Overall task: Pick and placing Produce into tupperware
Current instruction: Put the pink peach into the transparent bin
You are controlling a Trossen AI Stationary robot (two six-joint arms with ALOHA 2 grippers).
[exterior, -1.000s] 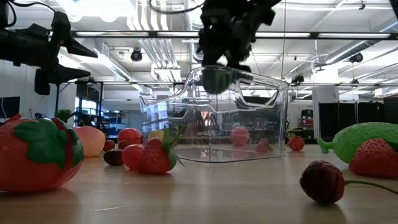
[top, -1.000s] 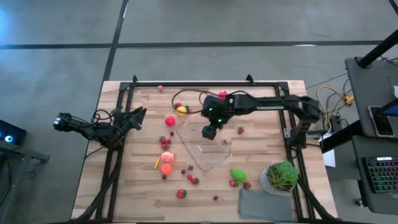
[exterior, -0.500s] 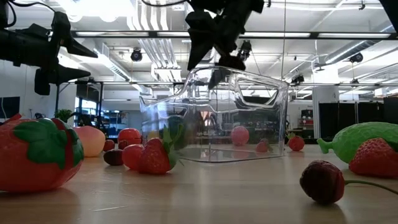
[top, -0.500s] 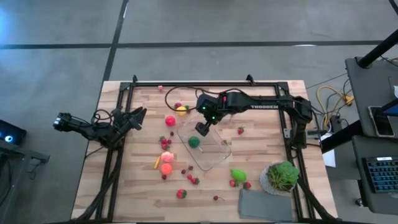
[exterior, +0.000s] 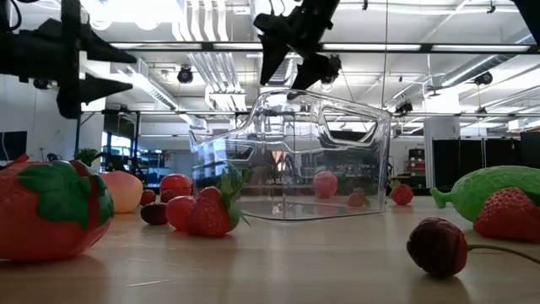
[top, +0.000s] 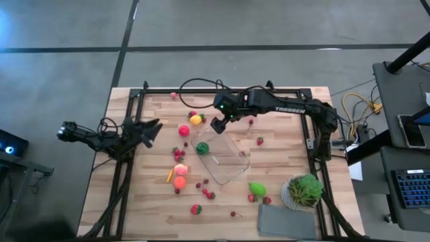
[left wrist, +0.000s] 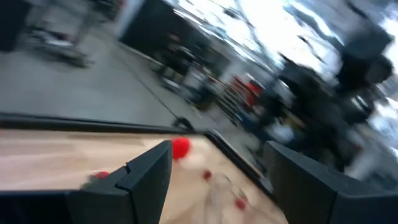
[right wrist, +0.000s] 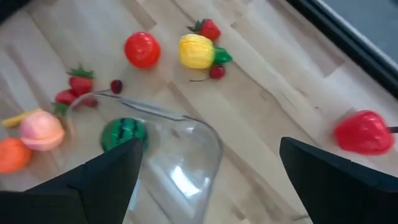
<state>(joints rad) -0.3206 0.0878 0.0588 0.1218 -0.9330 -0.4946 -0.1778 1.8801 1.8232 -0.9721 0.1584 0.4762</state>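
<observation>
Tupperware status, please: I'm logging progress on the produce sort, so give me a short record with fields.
tupperware: clear tub mid-table, upright
inside it: one green round watermelon toy, near the tub's left end
right gripper: open, empty, above the tub's far-left corner
left gripper: over the table's left edge, holding nothing
still outside: yellow fruit, red ball, green pear-like piece

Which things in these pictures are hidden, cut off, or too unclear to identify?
- Left wrist view: motion blur; the red pieces past the left pincer cannot be named.
- Low view: the green round piece in the tupperware is masked by strawberry leaves and glare.
- Right wrist view: the right pincer fingers cover part of the tub.
- High view: the small red berries are too small to name.
</observation>
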